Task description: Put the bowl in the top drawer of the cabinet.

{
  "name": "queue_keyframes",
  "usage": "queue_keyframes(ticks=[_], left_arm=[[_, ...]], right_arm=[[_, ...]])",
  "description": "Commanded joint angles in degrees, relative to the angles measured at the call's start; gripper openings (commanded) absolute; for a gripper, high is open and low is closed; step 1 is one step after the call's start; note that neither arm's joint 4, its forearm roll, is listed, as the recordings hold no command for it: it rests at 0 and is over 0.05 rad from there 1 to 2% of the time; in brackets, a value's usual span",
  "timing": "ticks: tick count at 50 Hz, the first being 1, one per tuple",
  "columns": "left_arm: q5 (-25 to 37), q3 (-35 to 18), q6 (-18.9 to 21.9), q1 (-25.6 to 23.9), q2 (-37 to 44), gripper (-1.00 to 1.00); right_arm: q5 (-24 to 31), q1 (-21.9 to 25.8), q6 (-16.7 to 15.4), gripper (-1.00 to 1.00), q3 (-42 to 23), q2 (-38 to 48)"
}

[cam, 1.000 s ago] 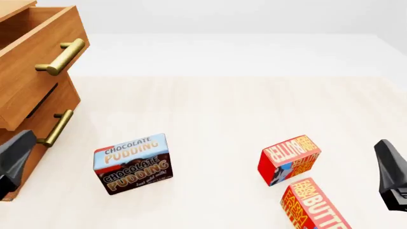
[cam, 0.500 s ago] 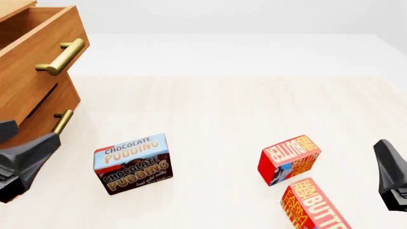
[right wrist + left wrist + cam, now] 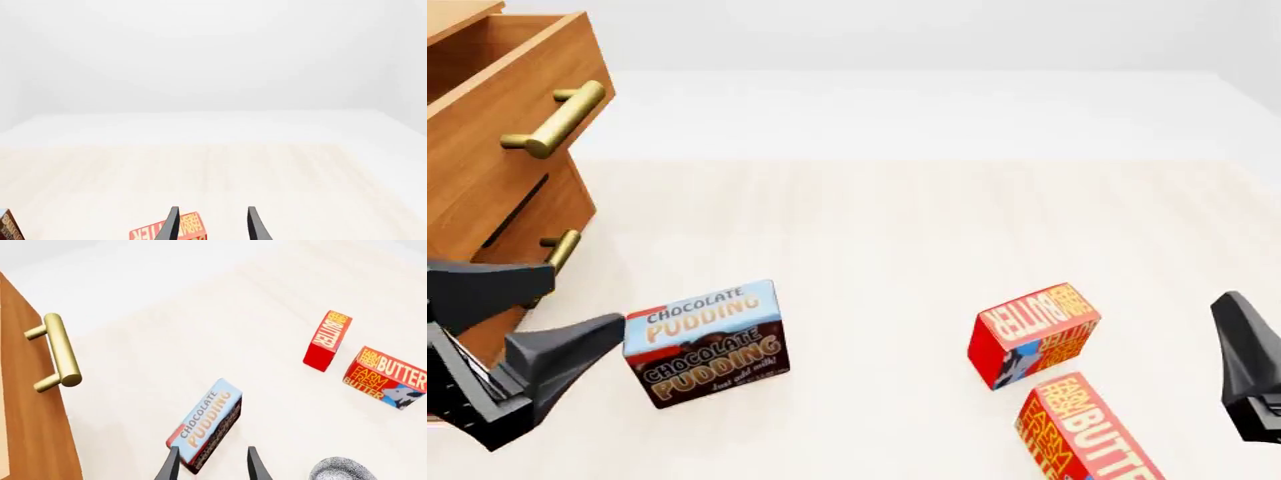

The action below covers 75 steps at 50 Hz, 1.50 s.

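Observation:
The speckled grey bowl (image 3: 340, 470) shows only in the left wrist view, cut off by the frame edge; the front view does not show it. The brown cabinet (image 3: 481, 215) stands at the far left. Its top drawer (image 3: 501, 140) is pulled out, with a brass handle (image 3: 557, 117). My left gripper (image 3: 587, 297) is open just left of the chocolate pudding box (image 3: 707, 343), in front of the lower drawer. The left wrist view shows the left gripper (image 3: 212, 467) over the pudding box (image 3: 207, 425). My right gripper (image 3: 1238, 335) hovers open and empty at the right edge, also seen as the right gripper (image 3: 212, 225).
Two red butter boxes (image 3: 1034, 333) (image 3: 1088, 430) lie on the right half of the table. The lower drawer's handle (image 3: 557, 252) sits just behind my left fingers. The left wrist view shows a brass handle (image 3: 59, 352) on the cabinet front.
My left gripper has moved right, from the left edge up beside the pudding box. The right gripper and the boxes have not moved.

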Motion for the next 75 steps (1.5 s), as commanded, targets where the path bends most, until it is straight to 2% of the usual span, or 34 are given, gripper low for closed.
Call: queue_keyframes(ticks=[1,8,25,29,30,52,75], left_arm=[[0.31,-0.86,-0.17,-4.22,3.5,1.0],[-2.3,0.89,-1.91,-8.2,6.64,1.0],[-4.61,3.15,-2.9,-10.95,10.33,1.0],[-7.23,4.08,-4.51,-13.13,12.46,1.0],[-12.92,5.39,-7.59,-17.47,18.12,1.0],[-13.51,6.32,-9.29,-20.11,19.71,1.0],[-19.75,8.94,-12.56,-23.54,25.39,1.0]], right_arm=[[-0.11,0.02,0.12,1.0,0.0,0.0],[-0.28,0.11,0.23,1.0,0.01,0.0],[-0.72,-0.47,0.27,1.0,0.0,-0.01],[-0.81,-0.17,0.45,1.0,0.01,-0.01],[-0.96,-0.2,0.41,1.0,0.0,-0.01],[-1.16,-0.03,0.33,1.0,0.0,-0.01],[-1.37,0.05,0.32,1.0,0.0,-0.01]])
